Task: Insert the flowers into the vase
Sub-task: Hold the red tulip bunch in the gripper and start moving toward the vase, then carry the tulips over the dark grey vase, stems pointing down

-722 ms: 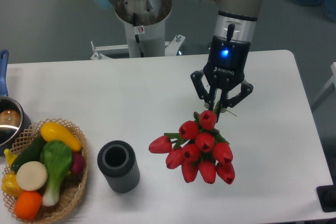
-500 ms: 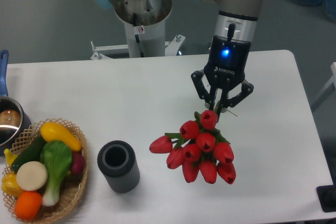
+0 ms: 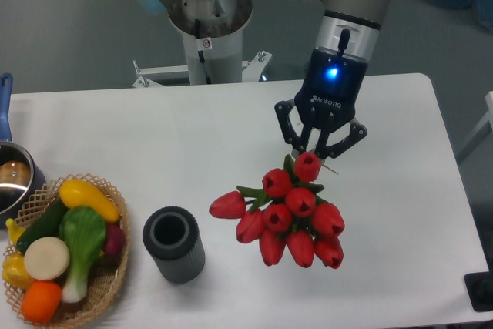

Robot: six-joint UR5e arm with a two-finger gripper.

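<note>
The fixed camera, the only view, looks down on the white tabletop (image 3: 192, 136) from its near side. The hand (image 3: 316, 148) hangs over the right half, its two fingers pinched together on the stems of the flowers (image 3: 289, 217), so it is grasping the bunch. It grips where the stems gather, probably because that is the narrowest, firmest part. The red buds and green leaves fan out from the fingers towards the near edge. Whether the lowest buds touch the tabletop or hang clear of it cannot be told from this angle.

Held this way, the bunch has its heads facing up towards the camera and its stems pointing down beneath them. By my judgement, the bunch need only be brought over the vase and lowered for the stems to enter a mouth that faces upward.

The vase (image 3: 174, 243) stands upright near the near edge, left of the flowers and apart from them, with nothing in its round mouth. It sits in open space, which leaves room for the hand to approach from the right. The insertion is therefore not yet done.

Further left, at the near left corner, a wicker basket (image 3: 108, 287) holds toy vegetables (image 3: 65, 240). At the left edge sits a steel pot (image 3: 11, 182) with a blue handle. Both lie beyond the vase, out of the likely path.
</note>
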